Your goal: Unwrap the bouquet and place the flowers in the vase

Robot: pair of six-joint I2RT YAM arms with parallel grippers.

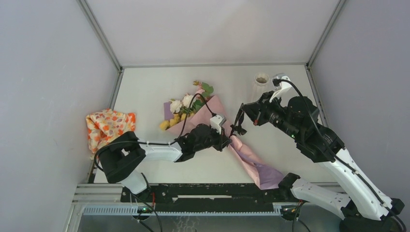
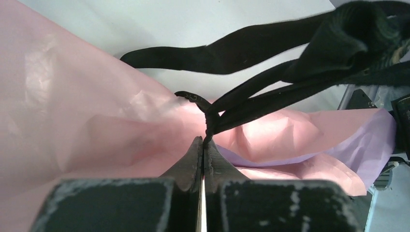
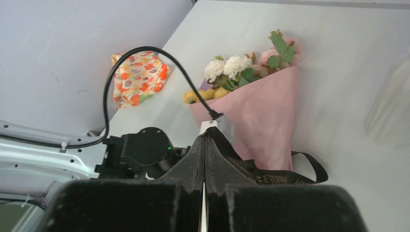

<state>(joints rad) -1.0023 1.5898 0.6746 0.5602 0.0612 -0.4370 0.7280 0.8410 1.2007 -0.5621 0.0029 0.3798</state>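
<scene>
Bouquet (image 1: 217, 107) lies flat mid-table (image 1: 159, 82). The flowers (image 1: 176, 105) point far-left and the paper tail reaches the near edge by the right arm's base. Sheets are matte pink and lilac, creased. Black ribbon (image 2: 193, 50) is knotted at the waist.

Left gripper (image 2: 203, 145): fingers closed at the foot of the knot; whether a strand is caught, cannot tell. Right gripper (image 3: 204, 140): clamped on ribbon, strands taut.

Pale slim vase (image 1: 261, 83) stands upright far right, outline faint. Orange floral cloth (image 1: 109, 125) is bunched by the left wall.

orange floral cloth (image 1: 110, 126), white table (image 1: 154, 87)
</scene>
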